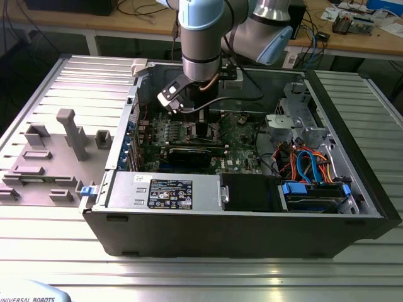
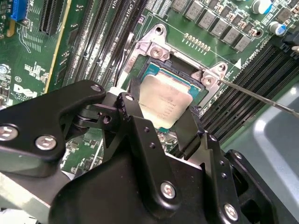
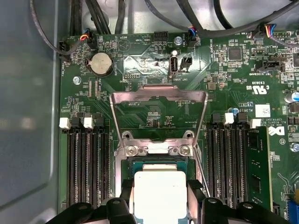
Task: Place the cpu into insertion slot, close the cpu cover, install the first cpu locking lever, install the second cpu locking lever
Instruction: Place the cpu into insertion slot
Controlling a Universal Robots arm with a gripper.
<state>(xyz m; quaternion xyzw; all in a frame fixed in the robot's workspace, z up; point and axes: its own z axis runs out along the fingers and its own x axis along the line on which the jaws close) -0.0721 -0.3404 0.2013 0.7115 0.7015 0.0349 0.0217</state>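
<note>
In both wrist views the cpu [image 2: 164,98] [image 3: 160,198] shows its silvery top face between my gripper's two black fingers [image 2: 132,100]. My gripper [image 2: 162,108] [image 3: 160,205] is shut on it by two opposite edges. The chip hangs just over the insertion slot [image 2: 161,71] [image 3: 154,164], whose silver rim and dark inside show past the chip's far edge. The cpu cover [image 3: 159,93] stands flipped open beyond the slot. A thin wire locking lever [image 2: 261,97] sticks out from the slot's corner. In the exterior view my gripper [image 1: 204,129] reaches down into the open computer case [image 1: 252,233].
Long black memory slots [image 3: 86,168] [image 3: 229,163] flank the socket on both sides. A black graphics card [image 1: 189,154] lies close by, with the power supply [image 1: 164,189] at the case's front and blue and orange cables [image 1: 308,165] at the exterior view's right. Grey fixtures [image 1: 72,132] stand outside.
</note>
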